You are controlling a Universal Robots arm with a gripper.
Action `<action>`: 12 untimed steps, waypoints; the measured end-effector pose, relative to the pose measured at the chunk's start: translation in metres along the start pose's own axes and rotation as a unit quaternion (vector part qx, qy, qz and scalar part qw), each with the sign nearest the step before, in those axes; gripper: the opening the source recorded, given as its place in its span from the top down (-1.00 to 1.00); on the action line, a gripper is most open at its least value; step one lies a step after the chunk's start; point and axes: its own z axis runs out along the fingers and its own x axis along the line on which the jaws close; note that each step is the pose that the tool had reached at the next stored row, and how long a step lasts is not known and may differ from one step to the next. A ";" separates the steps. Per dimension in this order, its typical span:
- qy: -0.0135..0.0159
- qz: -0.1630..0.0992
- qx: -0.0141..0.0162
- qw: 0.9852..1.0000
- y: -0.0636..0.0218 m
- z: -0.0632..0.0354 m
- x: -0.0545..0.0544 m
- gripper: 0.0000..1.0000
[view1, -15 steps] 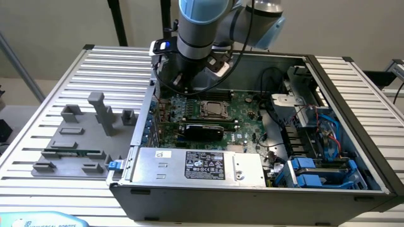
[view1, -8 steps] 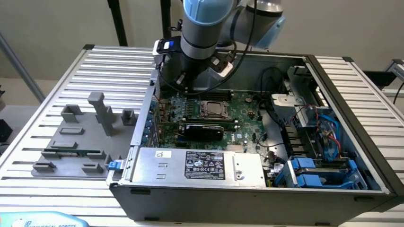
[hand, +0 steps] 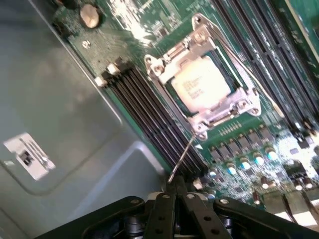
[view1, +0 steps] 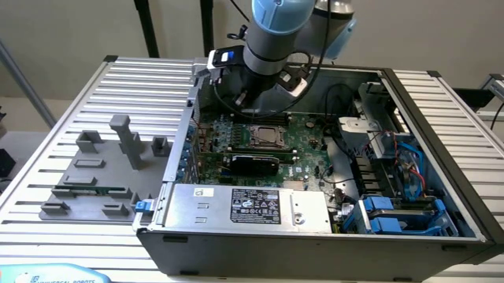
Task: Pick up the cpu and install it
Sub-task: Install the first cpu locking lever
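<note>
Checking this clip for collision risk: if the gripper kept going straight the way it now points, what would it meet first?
Probably the motherboard: the shut gripper points into the open case, near the memory slots beside the socket holding the cpu. A thin lever lies just ahead, though depth is unclear.

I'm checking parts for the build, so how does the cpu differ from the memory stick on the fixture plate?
The cpu is a small square with a silvery metal top; the memory stick is long, narrow and green. The cpu sits in its socket on the motherboard inside the computer case; the memory stick lies outside the case among the grey fixture blocks, at the exterior view's left. Both lie flat.
</note>
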 end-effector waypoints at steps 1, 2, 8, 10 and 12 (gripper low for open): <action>0.000 0.000 0.000 1.000 0.0035 -0.0004 0.003 0.79; 0.001 0.000 0.000 1.000 0.0071 -0.0009 0.005 0.79; -0.004 -0.003 0.004 1.000 0.0192 0.0060 0.008 0.79; -0.010 -0.009 0.004 1.000 0.0203 0.0089 0.007 0.79; -0.013 -0.014 0.004 1.000 0.0205 0.0094 0.006 0.79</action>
